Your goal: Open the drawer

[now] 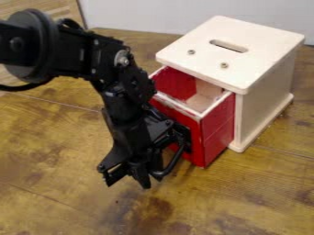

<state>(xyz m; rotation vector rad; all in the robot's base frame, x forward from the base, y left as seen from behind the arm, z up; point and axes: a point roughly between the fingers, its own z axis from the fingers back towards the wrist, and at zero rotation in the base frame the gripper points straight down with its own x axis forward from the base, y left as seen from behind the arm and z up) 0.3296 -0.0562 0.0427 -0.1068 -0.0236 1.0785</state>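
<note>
Drawer (211,121), front facing lower left

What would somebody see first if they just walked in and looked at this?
Probably the red drawer, pulled partly out of the front of the pale box, with its inside showing from above. Next, the big black arm, reaching in from the upper left and down to the drawer's front. Under them both, the brown wooden table fills most of the view.

Blk robot arm (120,87) w/ rounded joints, chunky segments, shiny round bolts, thin blk cable (18,87) nr base end.
</note>
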